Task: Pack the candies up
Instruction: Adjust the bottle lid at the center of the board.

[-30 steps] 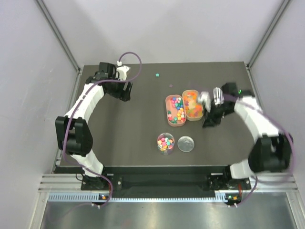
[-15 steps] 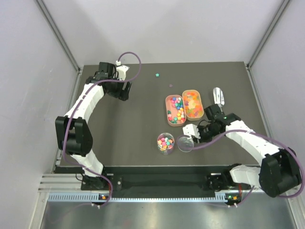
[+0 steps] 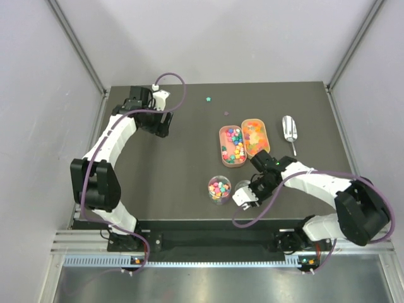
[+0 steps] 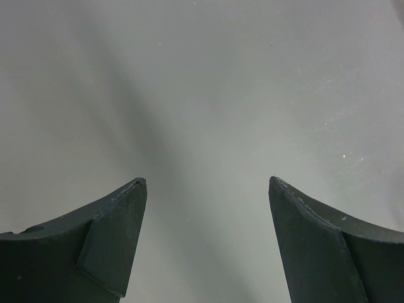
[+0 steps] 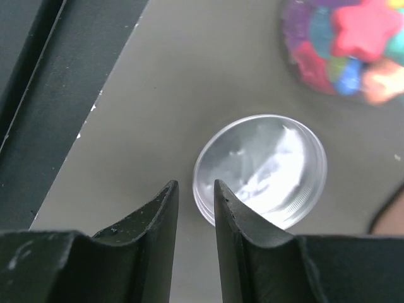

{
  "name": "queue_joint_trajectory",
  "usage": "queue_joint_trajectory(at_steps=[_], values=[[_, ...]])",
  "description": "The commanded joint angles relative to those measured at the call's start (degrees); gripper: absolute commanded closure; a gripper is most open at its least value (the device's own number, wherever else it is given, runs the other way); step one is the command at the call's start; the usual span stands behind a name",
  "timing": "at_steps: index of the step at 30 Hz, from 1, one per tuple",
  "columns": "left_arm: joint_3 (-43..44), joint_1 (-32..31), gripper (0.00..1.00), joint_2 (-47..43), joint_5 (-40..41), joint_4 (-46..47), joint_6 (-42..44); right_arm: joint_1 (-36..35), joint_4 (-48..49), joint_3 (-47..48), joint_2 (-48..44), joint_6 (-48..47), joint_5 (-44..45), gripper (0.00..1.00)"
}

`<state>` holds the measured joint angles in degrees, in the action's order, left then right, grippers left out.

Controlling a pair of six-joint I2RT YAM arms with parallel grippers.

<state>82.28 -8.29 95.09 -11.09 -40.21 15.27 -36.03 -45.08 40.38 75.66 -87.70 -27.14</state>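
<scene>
The candies (image 3: 219, 188) fill a small clear jar near the table's front, and its top shows in the right wrist view as candies (image 5: 353, 38). More lie in a tan tray (image 3: 221, 144), beside an orange tray (image 3: 267, 140) of gummies. A clear round lid (image 5: 265, 167) lies flat to the right of the jar. My right gripper (image 5: 194, 184) hovers low over the lid's near-left rim, its jaws a narrow gap apart with nothing between them. In the top view the right gripper (image 3: 243, 197) covers most of the lid. My left gripper (image 4: 207, 183) stands wide open over bare table at the back left.
A metal scoop (image 3: 290, 129) lies on the table to the right of the trays. Two loose sweets, one green (image 3: 207, 98) and one purple (image 3: 226, 113), lie behind the trays. The table's front edge and a black rail (image 5: 57, 95) run close to the lid.
The right arm let go of the scoop, which now lies at the back right. It swung forward and down to the lid by the jar. The left arm barely moved.
</scene>
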Motion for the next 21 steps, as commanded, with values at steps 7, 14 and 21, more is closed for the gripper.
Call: queue_joint_trajectory(at_steps=[7,14,21], values=[[-0.3,0.2,0.17,-3.4,-0.4,2.2,0.4,-2.6,4.0,1.9,5.3,3.8,3.1,1.00],[0.4,0.2,0.17,-3.7,-1.2,2.1,0.6,1.2,-4.2,13.0,-7.0,12.3,5.1,1.00],[1.9,0.2,0.17,-1.7,-6.8,1.9,0.8,18.4,-11.2,30.5,-4.8,37.2,-17.5,1.00]])
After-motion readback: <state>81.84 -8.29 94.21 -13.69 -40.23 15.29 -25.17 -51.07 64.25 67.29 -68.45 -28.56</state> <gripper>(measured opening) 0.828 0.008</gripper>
